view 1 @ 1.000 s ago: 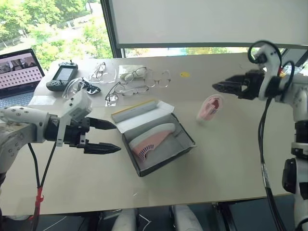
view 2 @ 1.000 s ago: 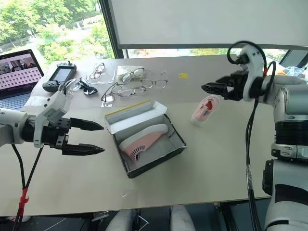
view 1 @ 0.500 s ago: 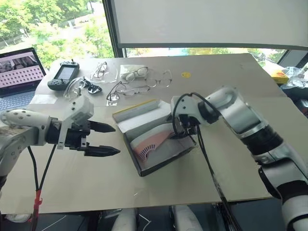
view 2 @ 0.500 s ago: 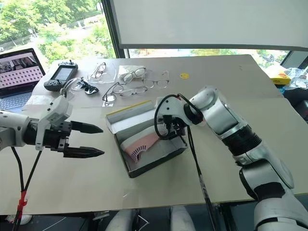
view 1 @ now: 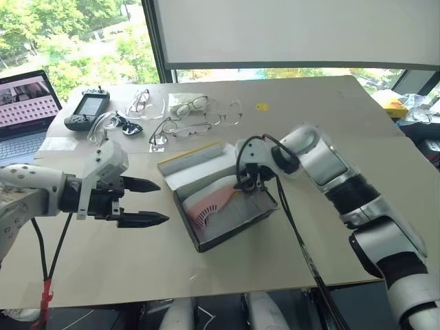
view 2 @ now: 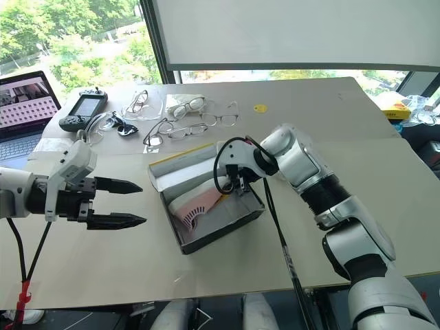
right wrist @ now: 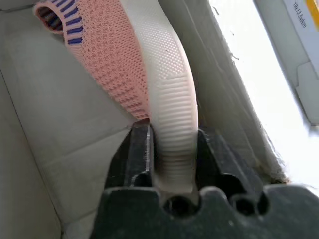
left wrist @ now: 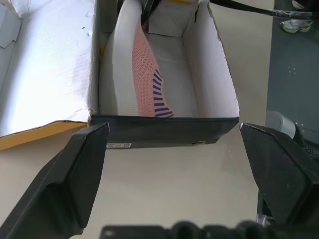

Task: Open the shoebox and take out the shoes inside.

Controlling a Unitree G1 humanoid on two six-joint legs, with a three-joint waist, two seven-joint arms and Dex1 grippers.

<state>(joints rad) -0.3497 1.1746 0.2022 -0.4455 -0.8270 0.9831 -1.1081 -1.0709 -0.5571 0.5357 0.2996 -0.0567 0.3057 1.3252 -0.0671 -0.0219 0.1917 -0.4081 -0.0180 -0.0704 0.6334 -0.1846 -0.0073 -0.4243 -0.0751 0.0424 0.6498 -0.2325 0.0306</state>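
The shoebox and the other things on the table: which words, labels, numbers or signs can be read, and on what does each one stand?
None can be read with certainty.
Shoebox: a small label on its black end wall, too small to read.
Shoebox lid: dark lettering at the edge, blurred and cut off.
Laptop: rows of small pictures on the screen, no legible text.
Handheld controller: screen too small to read.
Round yellow sticker on the table: no legible mark.
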